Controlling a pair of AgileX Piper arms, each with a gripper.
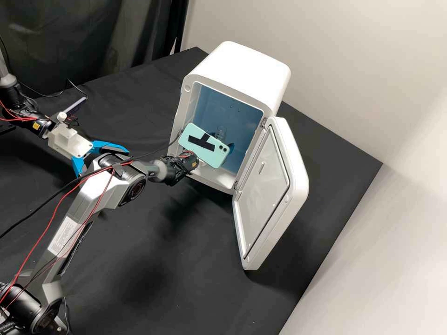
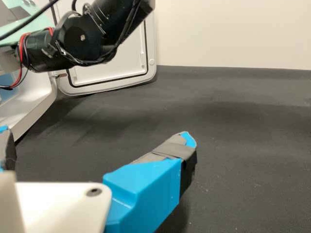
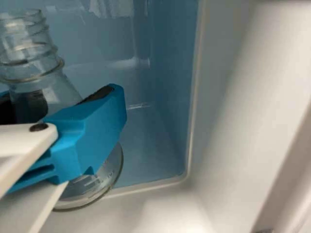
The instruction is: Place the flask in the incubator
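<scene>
**A:** Starting on the worktop (image 1: 186,260) out in front of the incubator (image 1: 242,70), we are seeing the left gripper (image 2: 97,145) lying released. Its blue fingers are spread and holding nothing. We are not expecting trouble from it there.

**B:** Closer to the incubator, we are looking at the door (image 1: 274,186), which is hanging wide open off the incubator's hinged side. The right arm is sitting just beside it, so a careless swing on the way out could be knocking the door.

**A:** At the incubator's mouth, we are judging the right gripper (image 3: 63,104) to be clenched on the flask (image 3: 34,63), with one blue finger lying across the glass body. The flask is sitting just inside the incubator, with its base right at the front lip. We are not able to tell whether the base is resting on the floor.

**B:** That is what we are worrying about. Letting go so near the lip may be leaving the flask tipping out or blocking the door. The neck is showing no cap, and glass is slippery, so a loose grip could be dropping it. Deeper inside, the incubator's rear wall is leaving room.

**A:** Working in towards the incubator, we are counting two arms, two grippers, one teal phone (image 1: 207,145) on the right wrist, one door, one flask and one incubator.
</scene>
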